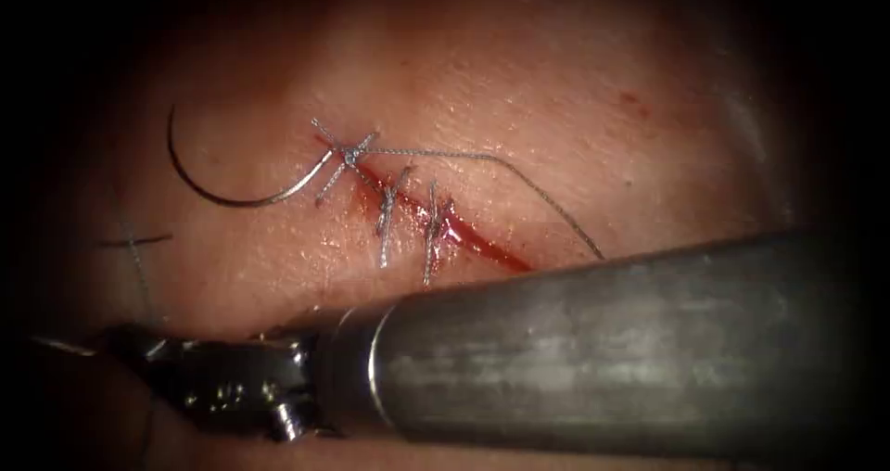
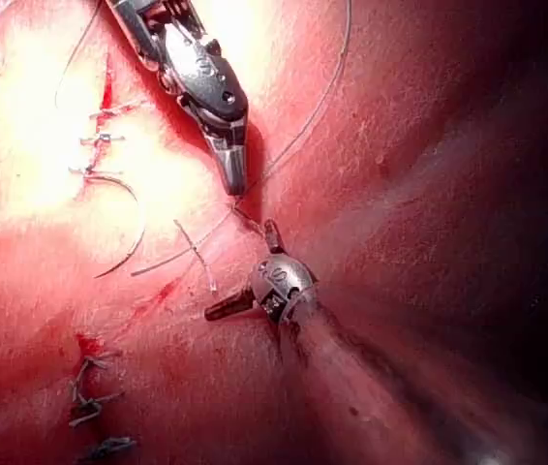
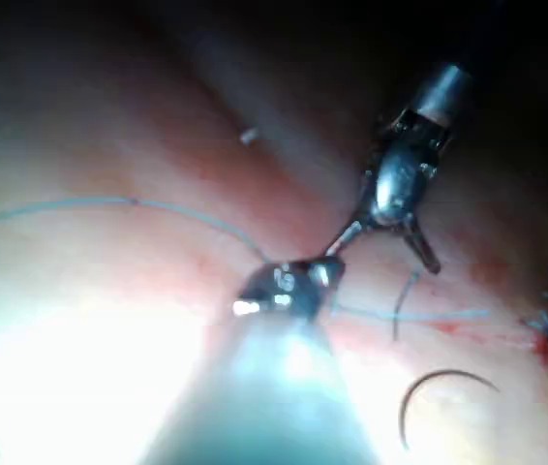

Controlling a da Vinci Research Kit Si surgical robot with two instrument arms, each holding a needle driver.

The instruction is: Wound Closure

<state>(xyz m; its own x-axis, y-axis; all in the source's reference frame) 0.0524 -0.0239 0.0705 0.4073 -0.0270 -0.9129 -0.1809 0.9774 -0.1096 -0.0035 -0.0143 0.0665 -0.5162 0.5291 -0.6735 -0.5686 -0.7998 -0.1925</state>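
The curved needle (image 1: 232,200) lies loose on the tissue (image 1: 556,109), left of the cut (image 1: 482,244), held by neither tool. Its tail end meets the top knot (image 1: 350,153). From that knot the thread (image 1: 519,170) runs right and passes under the right tool's shaft (image 1: 603,350). Several stitches cross the cut. My right tool (image 2: 235,184) reaches far left, its jaws shut on the thread (image 2: 293,136). Just beyond its tip my left tool (image 2: 242,269) stands with jaws spread wide and nothing in them. The needle (image 3: 429,383) rests beside both tools (image 3: 385,254).
A short cut end of thread (image 1: 137,241) lies on the tissue at far left. Red fluid (image 1: 501,256) lines the lower part of the cut. A second stitched cut (image 2: 90,407) sits nearby on the tissue.
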